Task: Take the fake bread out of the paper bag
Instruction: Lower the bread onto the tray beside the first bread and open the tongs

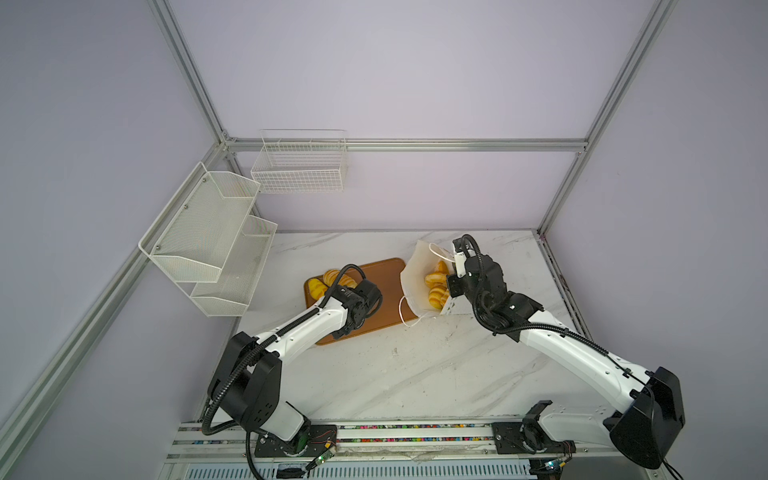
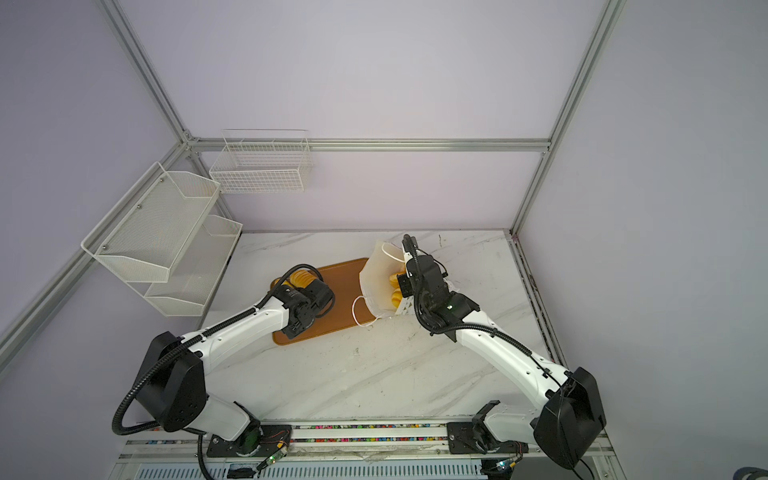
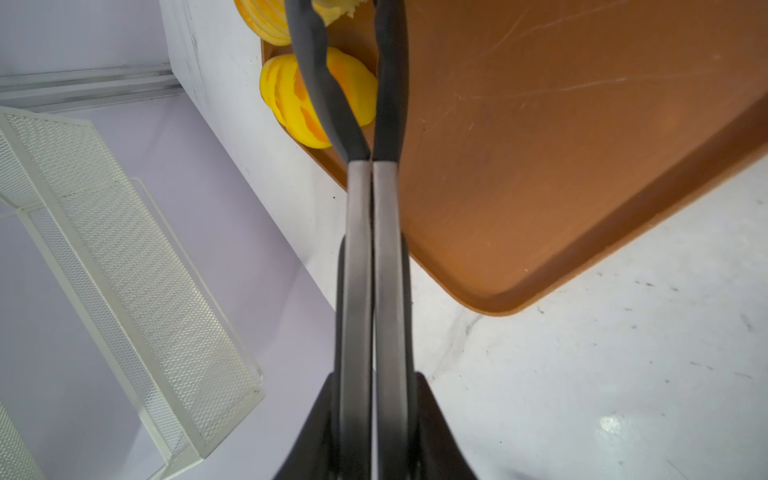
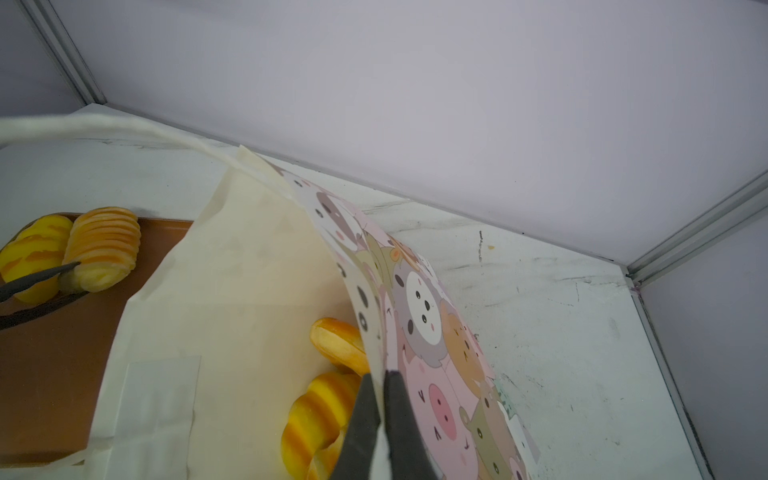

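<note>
At the far left we see a white mesh shelf (image 1: 208, 245) fixed to the side wall, and next to it a wire basket (image 1: 300, 166) on the back wall. On the marble-patterned bench (image 1: 415, 365) lies a brown tray (image 1: 386, 286).

Two pieces of fake bread (image 1: 318, 289) sit in the tray's far left corner: a striped bun (image 3: 299, 99) and, just beside it, a ridged loaf (image 4: 106, 245). Our left pincer (image 3: 338, 16) is over that corner. It is narrow, with its dark tips closed on the pale end of the ridged loaf.

To the right of the tray, the paper bag (image 1: 415, 276) leans with its white mouth open toward both top views. Its lower left part overlaps the tray's right end, and one cord handle (image 1: 402, 311) hangs over the tray's near right corner. Inside the bag we count at least three more golden pieces (image 1: 435, 297), piled against its right side.

Our right pincer (image 4: 380, 376) is narrow too. It is clamped on the rim of the bag's printed wall (image 4: 436, 332), one finger inside and one outside, close to the bread within.
</note>
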Controlling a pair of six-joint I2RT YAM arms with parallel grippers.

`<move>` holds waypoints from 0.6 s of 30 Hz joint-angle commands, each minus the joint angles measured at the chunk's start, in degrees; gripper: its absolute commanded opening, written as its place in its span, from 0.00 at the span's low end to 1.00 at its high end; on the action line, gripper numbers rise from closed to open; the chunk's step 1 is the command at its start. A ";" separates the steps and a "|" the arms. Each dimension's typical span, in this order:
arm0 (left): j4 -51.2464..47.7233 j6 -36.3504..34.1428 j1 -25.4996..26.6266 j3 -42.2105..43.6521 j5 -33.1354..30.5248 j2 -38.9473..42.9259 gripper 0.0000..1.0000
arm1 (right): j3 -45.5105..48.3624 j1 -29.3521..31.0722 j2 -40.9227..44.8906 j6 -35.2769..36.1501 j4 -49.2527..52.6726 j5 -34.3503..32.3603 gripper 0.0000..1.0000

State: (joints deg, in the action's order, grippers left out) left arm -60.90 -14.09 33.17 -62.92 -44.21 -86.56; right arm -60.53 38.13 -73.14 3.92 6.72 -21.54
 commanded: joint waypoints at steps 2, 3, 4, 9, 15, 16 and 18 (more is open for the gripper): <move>-1.37 -0.96 0.74 2.79 2.00 2.55 0.17 | -1.57 -0.34 0.33 -0.22 -0.73 0.62 0.00; -1.32 -0.99 0.81 2.75 2.02 2.58 0.20 | -1.67 -0.34 0.25 -0.20 -0.66 0.71 0.00; -1.42 -0.97 0.85 2.65 2.02 2.53 0.22 | -1.73 -0.34 0.12 -0.17 -0.61 0.86 0.00; -2.20 -0.95 0.93 2.25 2.65 2.69 0.33 | -1.94 -0.34 0.56 -0.25 -0.31 0.67 0.00; -2.95 -0.94 0.95 2.46 3.12 4.65 0.40 | -1.81 -0.34 0.81 -0.21 -0.22 0.60 0.00; -3.16 -0.86 0.93 2.45 3.15 5.07 0.40 | -1.85 -0.34 0.80 -0.19 -0.21 0.62 0.00; -3.64 -0.61 0.95 2.20 3.46 6.02 0.40 | -1.72 -0.33 0.61 -0.16 -0.30 0.67 0.00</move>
State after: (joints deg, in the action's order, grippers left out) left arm -63.11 -14.33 33.89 -61.76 -40.75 -83.35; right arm -60.53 38.13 -73.14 3.92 6.72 -21.41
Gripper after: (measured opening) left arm 0.402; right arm 0.053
